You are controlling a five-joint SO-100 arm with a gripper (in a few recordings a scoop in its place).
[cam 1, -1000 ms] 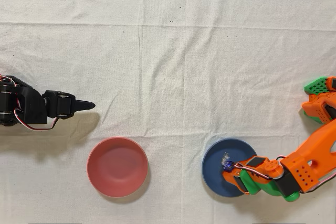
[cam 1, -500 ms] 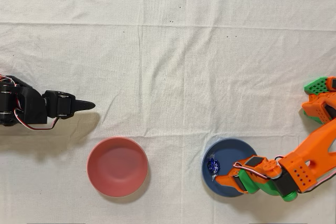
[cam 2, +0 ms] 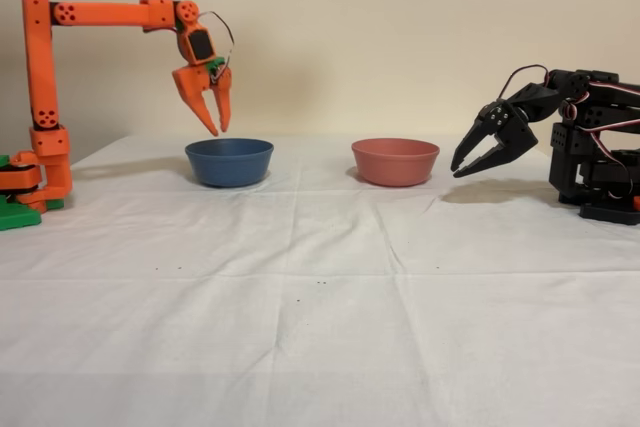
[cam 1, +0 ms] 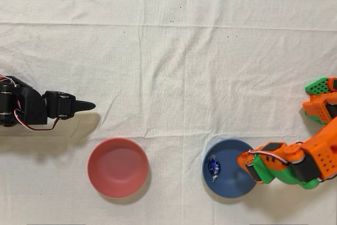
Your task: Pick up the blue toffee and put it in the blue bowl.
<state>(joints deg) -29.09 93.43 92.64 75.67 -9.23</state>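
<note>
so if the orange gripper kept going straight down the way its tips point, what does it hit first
Most likely the blue bowl: the gripper hangs nearly closed, tips down, above its right side in the overhead view. The blue toffee lies well left of that line.

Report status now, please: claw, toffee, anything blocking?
Claw nearly closed, empty, above the blue bowl. Toffee lying inside the bowl, left part in overhead view. Nothing blocking.

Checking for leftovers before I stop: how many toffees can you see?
1. The blue toffee lies inside the blue bowl, toward its left side in the overhead view. From the side, the bowl walls hide the insides of both bowls.
</note>
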